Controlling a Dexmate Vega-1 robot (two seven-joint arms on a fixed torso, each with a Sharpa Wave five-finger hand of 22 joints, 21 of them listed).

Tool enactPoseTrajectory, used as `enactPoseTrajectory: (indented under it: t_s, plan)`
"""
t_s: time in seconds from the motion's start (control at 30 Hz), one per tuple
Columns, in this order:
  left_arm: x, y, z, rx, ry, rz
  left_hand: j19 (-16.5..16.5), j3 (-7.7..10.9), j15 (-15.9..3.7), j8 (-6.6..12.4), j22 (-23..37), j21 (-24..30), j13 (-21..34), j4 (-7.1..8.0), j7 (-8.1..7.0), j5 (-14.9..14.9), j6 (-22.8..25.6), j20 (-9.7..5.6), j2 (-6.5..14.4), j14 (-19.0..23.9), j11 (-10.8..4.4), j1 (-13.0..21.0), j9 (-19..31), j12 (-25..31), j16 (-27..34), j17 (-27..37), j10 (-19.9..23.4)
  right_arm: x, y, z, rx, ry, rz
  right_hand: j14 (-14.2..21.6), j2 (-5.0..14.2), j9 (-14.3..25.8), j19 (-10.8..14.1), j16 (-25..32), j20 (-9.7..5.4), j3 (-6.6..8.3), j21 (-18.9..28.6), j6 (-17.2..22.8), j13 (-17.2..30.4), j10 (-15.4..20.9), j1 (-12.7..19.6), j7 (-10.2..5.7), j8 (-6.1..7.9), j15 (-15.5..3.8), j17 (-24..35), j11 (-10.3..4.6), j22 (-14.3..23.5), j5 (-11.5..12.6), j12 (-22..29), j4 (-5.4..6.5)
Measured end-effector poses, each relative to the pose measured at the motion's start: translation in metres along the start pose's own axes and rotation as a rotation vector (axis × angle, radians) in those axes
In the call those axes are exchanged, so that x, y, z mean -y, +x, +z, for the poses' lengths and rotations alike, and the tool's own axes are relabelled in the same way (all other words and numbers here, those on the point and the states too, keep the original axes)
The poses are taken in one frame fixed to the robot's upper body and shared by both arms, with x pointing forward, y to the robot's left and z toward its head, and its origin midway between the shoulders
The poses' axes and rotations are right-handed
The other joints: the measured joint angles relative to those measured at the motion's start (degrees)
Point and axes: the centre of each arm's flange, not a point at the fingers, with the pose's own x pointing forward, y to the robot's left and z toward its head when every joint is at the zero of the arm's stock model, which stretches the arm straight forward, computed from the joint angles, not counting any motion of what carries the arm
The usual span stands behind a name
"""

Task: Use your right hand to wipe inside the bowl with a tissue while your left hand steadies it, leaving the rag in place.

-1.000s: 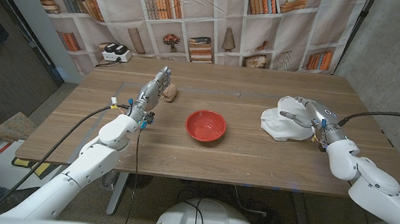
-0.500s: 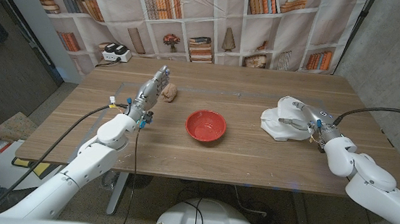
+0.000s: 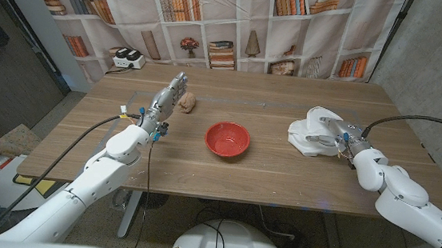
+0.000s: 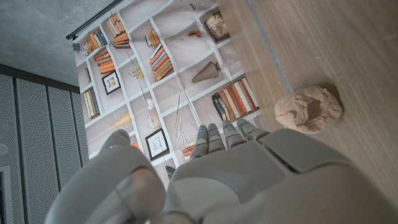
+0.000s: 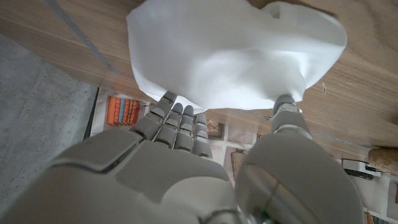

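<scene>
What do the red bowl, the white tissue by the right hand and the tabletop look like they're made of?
Red bowl: probably plastic or glazed ceramic; smooth, uniform colour with a soft sheen. White tissue: thin soft paper or cloth, matte, lying crumpled in loose folds. Table: wood or wood-look laminate, matte, with lengthwise grain lines; which of the two cannot be told.

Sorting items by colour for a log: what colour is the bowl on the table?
The bowl is red, inside and out; the head view shows it best.
</scene>
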Motion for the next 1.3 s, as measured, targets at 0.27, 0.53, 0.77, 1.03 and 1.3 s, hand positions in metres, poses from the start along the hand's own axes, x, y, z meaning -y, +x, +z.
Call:
enactPoseTrajectory:
  t_s: [0.27, 0.53, 0.77, 1.03, 1.3]
  plan:
    - [-0.001, 0.001, 0.001, -0.003, 0.004, -0.004, 0.0, 0.0, 0.08, 0.0, 0.0, 0.0, 0.0, 0.0, 0.12, -0.2, 0.5, 0.0, 0.0, 0.1, 0.0, 0.0, 0.0, 0.0, 0.0, 0.0, 0.0, -0.006, 0.006, 0.003, -0.011, -0.011, 0.031, 0.0, -0.06, 0.0, 0.0, 0.0, 0.0, 0.0, 0.0, -0.3, 0.0, -0.1, 0.8, 0.29, 0.0, 0.0, 0.0, 0.09, 0.0, 0.4, 0.0, 0.0]
    - [-0.001, 0.003, 0.001, -0.006, 0.006, -0.005, 0.0, 0.01, 0.08, 0.0, 0.0, 0.0, 0.0, 0.0, 0.12, -0.2, 0.5, 0.0, 0.0, 0.1, 0.21, 0.0, 0.0, 0.0, 0.0, 0.0, 0.4, -0.011, 0.012, 0.005, -0.022, -0.023, 0.06, 0.1, 0.25, 0.0, 1.2, 0.1, 0.11, 0.96, -0.3, 0.4, 0.0, 0.7, 3.6, -0.34, 0.5, -0.46, 0.0, -0.46, 0.0, 0.9, 0.1, -0.15]
    - [-0.005, 0.003, 0.0, -0.01, 0.008, 0.004, 0.0, -0.23, 0.4, 0.0, 0.0, 0.0, 0.0, -0.24, 0.12, -0.2, 0.5, 0.83, 0.4, 0.4, 0.21, 0.4, 0.0, 0.0, 0.0, 0.0, 0.4, -0.014, 0.018, 0.007, -0.038, -0.037, 0.095, 5.0, 0.7, 0.0, 5.6, 1.3, -0.03, 1.42, -0.4, 3.0, 0.0, 3.7, 6.3, -0.96, 1.34, -1.86, 0.1, -1.59, 0.0, 1.3, 1.1, 0.32]
    - [-0.008, 0.002, -0.004, -0.015, 0.003, 0.013, 0.0, -0.47, 0.4, 0.0, 0.0, 0.0, 0.0, -0.01, -0.18, -0.2, 0.8, 0.82, 0.4, 0.4, 0.21, 0.4, 0.0, 0.0, 0.0, 0.0, 0.4, -0.017, 0.023, 0.011, -0.046, -0.049, 0.11, 9.8, 1.77, 0.0, 10.0, 2.0, -0.27, 3.49, 0.5, 5.6, 0.3, 6.7, 11.3, -2.25, 1.83, -1.95, 0.4, -2.62, 0.3, 2.1, 1.8, -0.14]
    - [-0.009, 0.002, -0.002, -0.002, -0.003, 0.014, 0.0, -0.46, 0.4, 0.0, 0.0, 0.0, 0.0, -0.01, 0.13, -0.2, 1.1, 0.82, 0.4, 0.4, 0.22, 0.4, 0.0, 0.0, 0.0, 0.0, 0.4, -0.019, 0.025, 0.015, -0.046, -0.045, 0.108, 15.1, 3.24, 0.3, 15.1, 2.5, -0.34, 5.41, 1.9, 9.2, 0.3, 10.6, 17.6, -3.81, 2.43, -2.16, 0.7, -3.99, 0.7, 2.3, 3.0, -0.29]
